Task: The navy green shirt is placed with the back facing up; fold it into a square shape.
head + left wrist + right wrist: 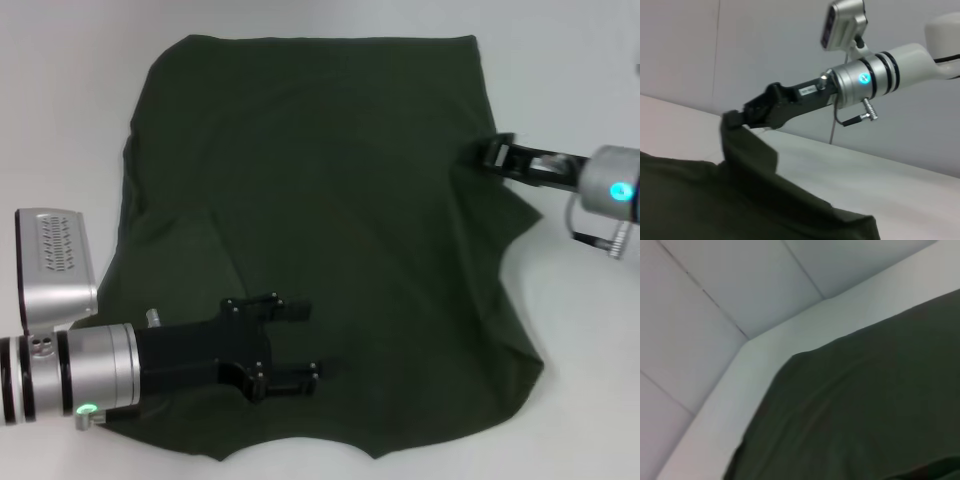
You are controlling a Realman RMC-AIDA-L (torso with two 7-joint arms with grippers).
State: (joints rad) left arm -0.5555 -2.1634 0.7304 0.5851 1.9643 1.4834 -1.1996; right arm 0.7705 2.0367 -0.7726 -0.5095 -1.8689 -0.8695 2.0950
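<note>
The navy green shirt lies spread out on the white table, with its left side folded in over the body. My left gripper is open, reaching over the shirt's near left part with fabric between and under its fingers. My right gripper is at the shirt's right edge, shut on a pinch of fabric. In the left wrist view the right gripper holds that edge lifted into a peak above the rest of the shirt. The right wrist view shows only the shirt, the table and the wall panels.
Bare white tabletop surrounds the shirt on all sides. Grey wall panels stand beyond the table's far edge. The left wrist's silver camera housing sits over the shirt's left edge.
</note>
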